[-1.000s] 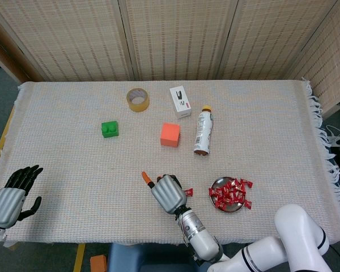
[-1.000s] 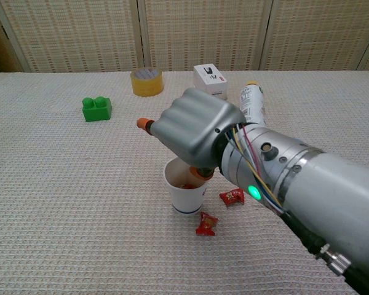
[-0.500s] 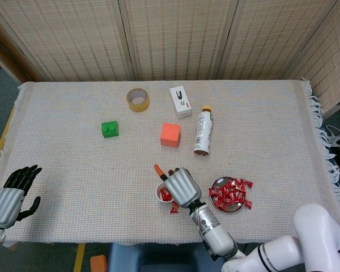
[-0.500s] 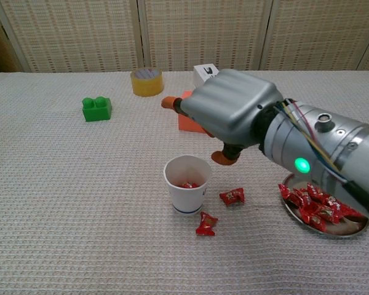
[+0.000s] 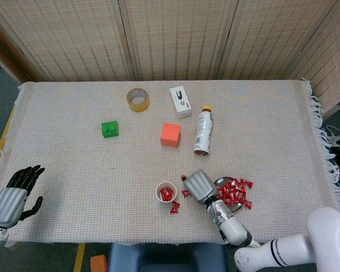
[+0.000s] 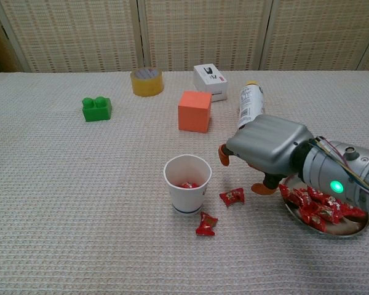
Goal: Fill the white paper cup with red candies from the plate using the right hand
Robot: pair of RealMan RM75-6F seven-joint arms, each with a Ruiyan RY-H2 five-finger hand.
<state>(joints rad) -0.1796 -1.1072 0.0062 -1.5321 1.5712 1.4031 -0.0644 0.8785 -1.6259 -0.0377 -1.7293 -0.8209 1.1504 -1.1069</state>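
Candies [image 6: 317,206] are lying heaped on the plate [image 6: 350,232] at the near right of the tabletop, directly beside and just right of the right hand [image 6: 267,147], whose fingers [image 6: 224,155] are hanging curled over, holding nothing visible. White paper cup [image 6: 187,183] is standing upright to the hand's left, a few candies inside, two strays [image 6: 232,196] lying beside it. Left hand [image 5: 11,195] is resting far off, fingers spread apart
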